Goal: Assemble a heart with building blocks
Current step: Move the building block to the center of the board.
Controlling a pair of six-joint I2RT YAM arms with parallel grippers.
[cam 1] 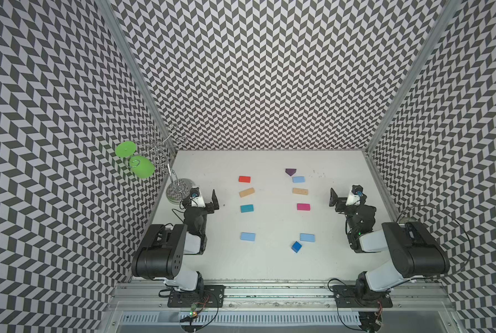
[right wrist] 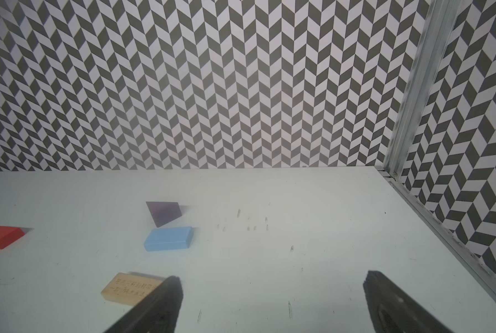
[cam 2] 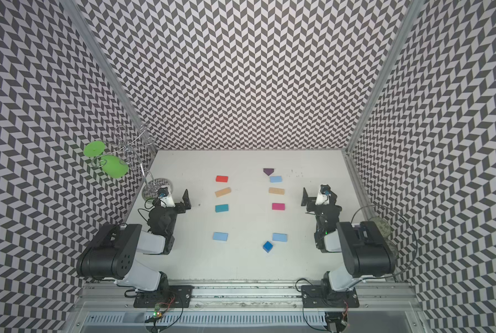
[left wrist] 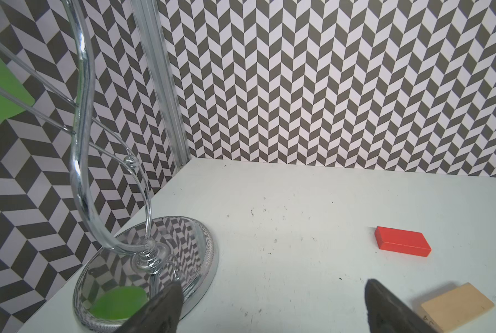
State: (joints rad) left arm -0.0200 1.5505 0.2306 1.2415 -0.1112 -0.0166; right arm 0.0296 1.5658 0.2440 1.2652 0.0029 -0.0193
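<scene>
Ten building blocks (cam 2: pixel 222 208) lie flat and loose on the white table (cam 1: pixel 269 265), in two columns running from the back wall toward the arms. At far left a green goblet (cam 1: pixel 141 167) hangs on a chrome rack (cam 1: pixel 180 188) in the back corner. Just beside the rack's base is the left gripper (left wrist: pixel 270 287), jaws spread wide with nothing between them. The left column, back to front: red block (cam 1: pixel 244 179), tan block (cam 1: pixel 246 192), teal block (cam 1: pixel 247 208), light blue block (cam 1: pixel 248 236). The right column: purple triangle (cam 1: pixel 290 171) with a second light blue block (cam 1: pixel 298 179) just beside it, an engraved tan block (cam 1: pixel 300 191), a magenta block (cam 1: pixel 303 206), a third light blue block (cam 1: pixel 307 237), and the dark blue cube (cam 1: pixel 296 246) just beside that one. Farthest right, the right gripper (right wrist: pixel 272 278) is likewise wide open and empty, near the engraved tan block.
</scene>
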